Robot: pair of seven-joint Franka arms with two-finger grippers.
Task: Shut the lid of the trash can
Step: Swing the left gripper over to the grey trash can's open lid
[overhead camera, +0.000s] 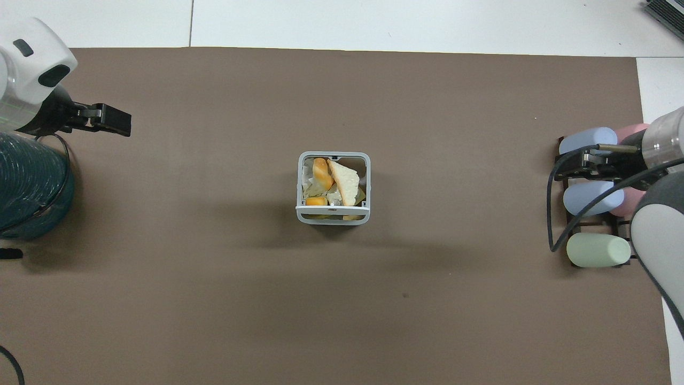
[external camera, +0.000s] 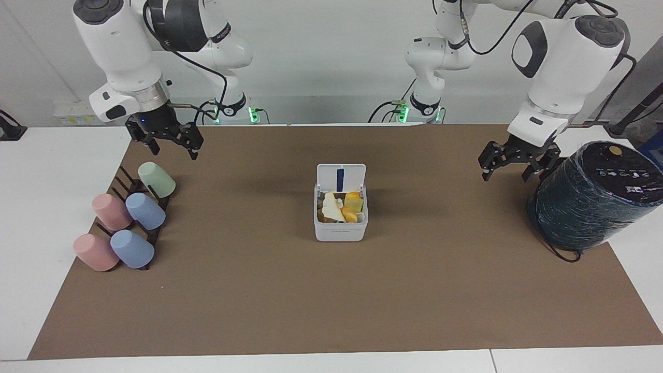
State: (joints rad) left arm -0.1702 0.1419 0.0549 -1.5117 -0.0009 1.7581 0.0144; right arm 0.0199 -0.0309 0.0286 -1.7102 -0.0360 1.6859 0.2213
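White rounded arms, black cables, black jaws.

White table (external camera: 31,217) with a brown mat (external camera: 331,290) covering most of the top (white margins show at both ends and along the edge farthest from the robots). A seam splits the tabletop panels (overhead camera: 191,24). Plain pale wall (external camera: 321,57) at the robots' end. Lighting even, with soft shadows.

Bare mat (external camera: 440,290) rings the trash can (external camera: 341,228); cups (external camera: 139,210) and wrapped cylinder (external camera: 590,199) stand well apart.
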